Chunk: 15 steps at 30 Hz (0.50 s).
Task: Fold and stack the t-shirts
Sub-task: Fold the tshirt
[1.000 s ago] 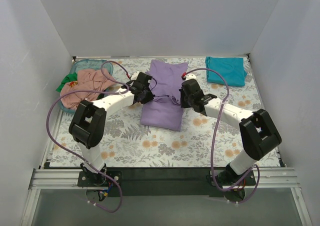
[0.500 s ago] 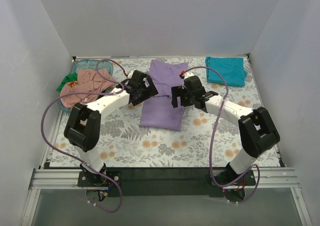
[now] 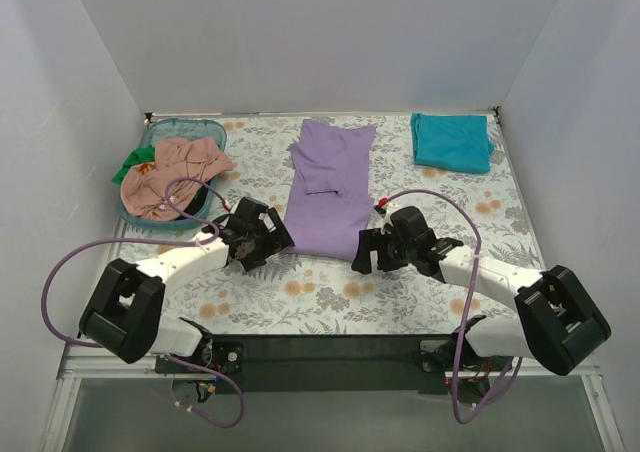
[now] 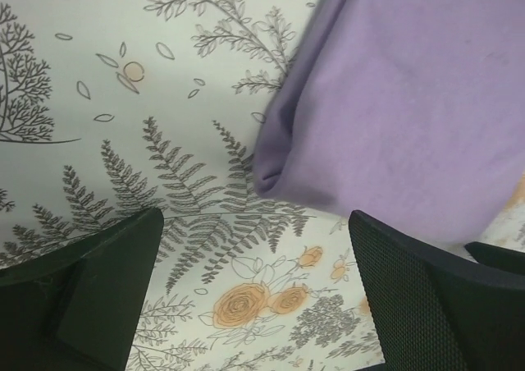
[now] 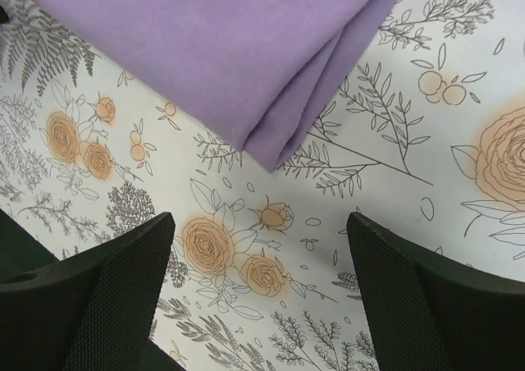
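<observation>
The lavender-purple t-shirt lies flat and lengthwise on the middle of the table, its sides folded in. My left gripper sits low by its near left corner and stands open. In the left wrist view that corner of the lavender-purple t-shirt lies just beyond the left gripper, with only tablecloth between the fingers. My right gripper is open at the near right corner. The lavender-purple t-shirt lies ahead of the right gripper. A folded teal t-shirt rests at the back right.
A blue-green basket at the back left holds a crumpled salmon-pink t-shirt and a green one. A floral cloth covers the table. White walls close in the left, back and right sides.
Both grippers went from shut to open, let go of the lavender t-shirt and drew back toward the near edge. The shirt now lies flat at full length.
</observation>
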Each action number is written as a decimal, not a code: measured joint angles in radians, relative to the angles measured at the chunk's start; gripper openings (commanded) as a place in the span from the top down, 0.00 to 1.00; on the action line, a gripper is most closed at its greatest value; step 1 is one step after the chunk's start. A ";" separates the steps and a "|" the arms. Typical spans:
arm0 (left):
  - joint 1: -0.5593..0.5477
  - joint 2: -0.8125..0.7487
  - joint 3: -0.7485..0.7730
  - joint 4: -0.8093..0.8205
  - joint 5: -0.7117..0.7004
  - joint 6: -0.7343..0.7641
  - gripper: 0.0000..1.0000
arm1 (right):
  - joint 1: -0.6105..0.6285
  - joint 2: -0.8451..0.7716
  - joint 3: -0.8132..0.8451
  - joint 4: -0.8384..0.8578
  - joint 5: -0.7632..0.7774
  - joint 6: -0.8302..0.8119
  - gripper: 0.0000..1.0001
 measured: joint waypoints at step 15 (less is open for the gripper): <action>0.000 0.108 0.019 0.114 0.059 -0.016 0.79 | 0.000 0.208 0.059 0.140 0.028 0.027 0.76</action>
